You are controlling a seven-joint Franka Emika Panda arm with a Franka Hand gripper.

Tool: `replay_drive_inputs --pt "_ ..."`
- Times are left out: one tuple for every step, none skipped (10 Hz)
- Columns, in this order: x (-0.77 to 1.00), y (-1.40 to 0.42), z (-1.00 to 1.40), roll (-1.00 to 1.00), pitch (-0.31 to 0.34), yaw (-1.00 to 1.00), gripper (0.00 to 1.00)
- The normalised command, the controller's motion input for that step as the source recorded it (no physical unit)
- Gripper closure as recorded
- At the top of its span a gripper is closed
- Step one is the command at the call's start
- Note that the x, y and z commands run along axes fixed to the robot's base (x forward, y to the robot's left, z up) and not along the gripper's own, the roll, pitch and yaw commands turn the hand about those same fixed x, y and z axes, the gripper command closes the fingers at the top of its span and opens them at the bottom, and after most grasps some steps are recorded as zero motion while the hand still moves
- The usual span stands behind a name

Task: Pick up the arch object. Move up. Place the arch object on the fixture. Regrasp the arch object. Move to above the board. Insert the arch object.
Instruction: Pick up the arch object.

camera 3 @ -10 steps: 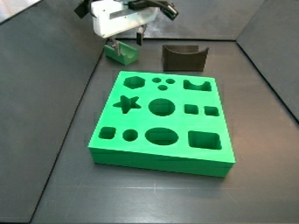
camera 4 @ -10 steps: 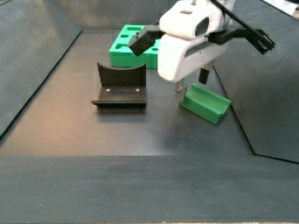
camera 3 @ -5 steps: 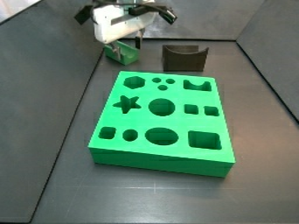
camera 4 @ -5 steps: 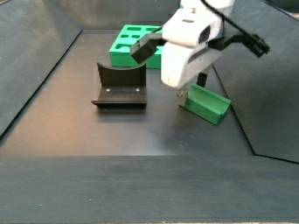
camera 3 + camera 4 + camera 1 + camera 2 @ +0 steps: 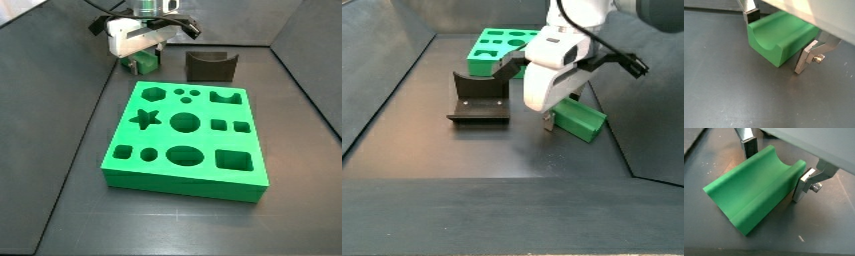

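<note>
The arch object point(image 5: 777, 36) is a small green block lying on the dark floor with its curved notch facing up; its trough point(image 5: 754, 190) also runs between the fingers in both wrist views. My gripper point(image 5: 777, 34) is open and straddles it, one finger point(image 5: 749, 11) at one side and the other finger point(image 5: 807, 58) a small gap off the opposite side. In both side views the gripper point(image 5: 140, 56) point(image 5: 556, 117) hangs low over the arch object point(image 5: 134, 66) point(image 5: 583, 120). The fixture point(image 5: 210, 66) point(image 5: 478, 98) stands apart beside it. The board point(image 5: 187, 130) point(image 5: 497, 45) lies flat.
Dark walls point(image 5: 54, 110) ring the floor on all sides. The arch object lies close to one wall point(image 5: 616, 120). A cable point(image 5: 616, 55) loops off the white gripper body.
The gripper has come down from above the arch object, and its fingers now sit on either side of it. The arch object, fixture and board have not moved.
</note>
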Motion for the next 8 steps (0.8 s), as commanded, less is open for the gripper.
replay_drive_inputs --pt "0.00 0.10 -0.24 -0.08 -0.039 -0.21 0.00" --pt "0.00 0.09 -0.02 -0.13 -0.011 0.00 0.00" --pt "0.00 0.01 0.00 0.00 0.000 0.00 0.00" --pt "0.00 0.00 0.00 0.00 0.000 0.00 1.00" --pt "0.00 0.00 0.00 0.00 0.000 0.00 1.00" --pt "0.00 0.00 0.00 0.00 0.000 0.00 1.00" --pt "0.00 0.00 0.00 0.00 0.000 0.00 1.00" --pt "0.00 0.00 0.00 0.00 0.000 0.00 1.00"
